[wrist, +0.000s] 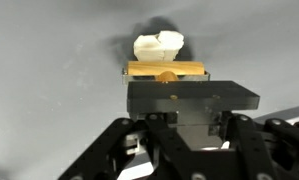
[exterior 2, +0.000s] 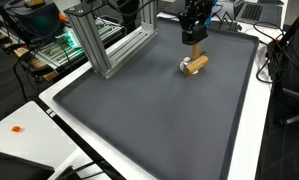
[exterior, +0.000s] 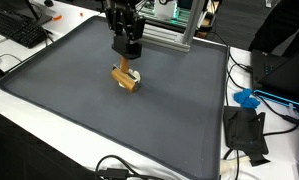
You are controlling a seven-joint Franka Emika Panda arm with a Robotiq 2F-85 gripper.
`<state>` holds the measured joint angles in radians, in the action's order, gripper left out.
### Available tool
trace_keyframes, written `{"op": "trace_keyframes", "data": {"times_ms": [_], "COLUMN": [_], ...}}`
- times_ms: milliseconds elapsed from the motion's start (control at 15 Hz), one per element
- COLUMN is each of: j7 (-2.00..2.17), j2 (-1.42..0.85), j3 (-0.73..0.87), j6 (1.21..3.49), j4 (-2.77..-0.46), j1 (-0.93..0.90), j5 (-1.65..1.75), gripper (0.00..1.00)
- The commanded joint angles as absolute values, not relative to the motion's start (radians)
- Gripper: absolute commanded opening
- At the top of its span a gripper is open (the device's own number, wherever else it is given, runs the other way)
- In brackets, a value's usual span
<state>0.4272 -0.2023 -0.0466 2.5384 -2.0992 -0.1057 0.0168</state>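
The tool (exterior: 127, 52) is pinched tight on a wood roller (exterior: 126, 80). The roller rests on the gray surface (exterior: 79, 110), toward its far side, with a white lump (wrist: 157, 45) touching it. I think it is best to hold firm and move slowly, so nothing slips.

Smooth wooden roller (exterior: 126, 78), matt grey mat (exterior: 84, 115)
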Motion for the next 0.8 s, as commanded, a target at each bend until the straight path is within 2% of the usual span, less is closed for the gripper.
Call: {"op": "trace_keyframes", "data": {"times_ms": [0,733], "j7": [0.365,0.297], "j2": [-0.203,-0.201], "j3": [-0.053,-0.059], "j6": [2.425,2.321], "j4": [-2.095,-2.082], "j1": [-0.107,-0.106], "j5": [-0.011,-0.011], "gripper": [0.24,0.24]}}
